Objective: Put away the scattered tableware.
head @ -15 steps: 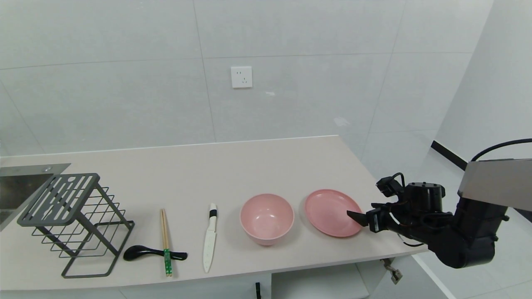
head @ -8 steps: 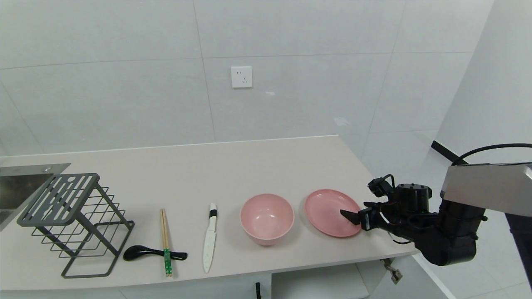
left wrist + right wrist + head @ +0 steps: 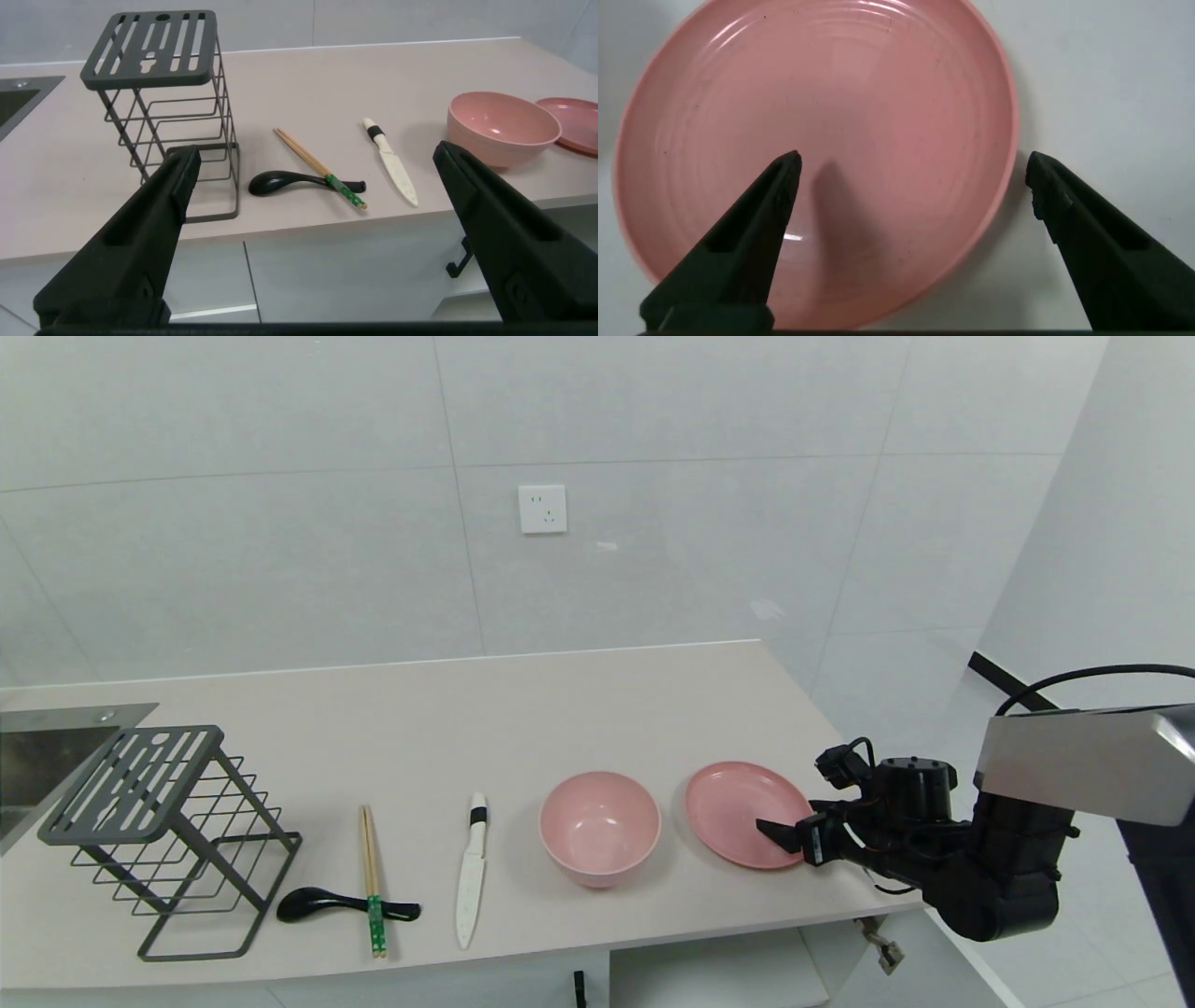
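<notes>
A pink plate (image 3: 742,812) lies at the counter's right end, and my right gripper (image 3: 789,835) hangs open low over its right edge. In the right wrist view the plate (image 3: 822,140) lies under the gripper (image 3: 910,173); one fingertip is over its inside, the other past its rim. Left of the plate stands a pink bowl (image 3: 599,826), then a white knife (image 3: 472,873), wooden chopsticks (image 3: 372,877) and a black spoon (image 3: 317,902). My left gripper (image 3: 315,159) is open and holds nothing, off the counter's front edge, facing the spoon (image 3: 280,182), chopsticks (image 3: 313,166), knife (image 3: 391,163) and bowl (image 3: 503,126).
A dark wire rack (image 3: 159,821) with a slotted top stands at the counter's left, beside a sink (image 3: 37,747). The counter (image 3: 560,709) ends just right of the plate. The rack (image 3: 159,56) also shows in the left wrist view.
My right gripper has moved left, from the plate's right rim to farther over the plate. The tableware has not moved.
</notes>
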